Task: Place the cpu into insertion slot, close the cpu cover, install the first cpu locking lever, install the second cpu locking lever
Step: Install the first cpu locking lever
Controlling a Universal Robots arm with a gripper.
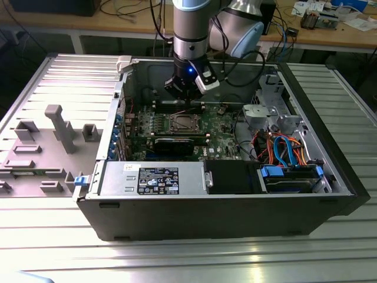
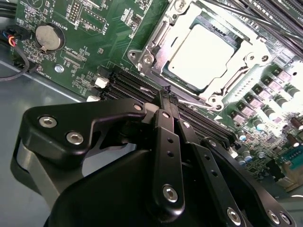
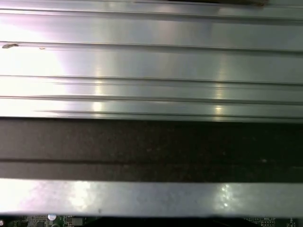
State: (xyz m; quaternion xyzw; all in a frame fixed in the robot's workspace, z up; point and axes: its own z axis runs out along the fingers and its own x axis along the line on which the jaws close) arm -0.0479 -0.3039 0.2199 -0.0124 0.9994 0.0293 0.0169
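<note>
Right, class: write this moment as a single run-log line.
gripper: shut, nothing held, tips over memory slots | cpu: seated | cover: down around cpu

Hangs near vertical in the exterior view, arm (image 1: pixel 189 26) grey with a pale blue joint (image 1: pixel 244 29) folded behind it, wrist (image 1: pixel 189 59) pointing straight down, a small blue light lit on its front. Ends in a black gripper (image 1: pixel 182 94). In the second wrist view, gripper (image 2: pixel 166 92) with slim bolted fingers (image 2: pixel 165 142) drawn together at the tips, nothing held between them.
</note>
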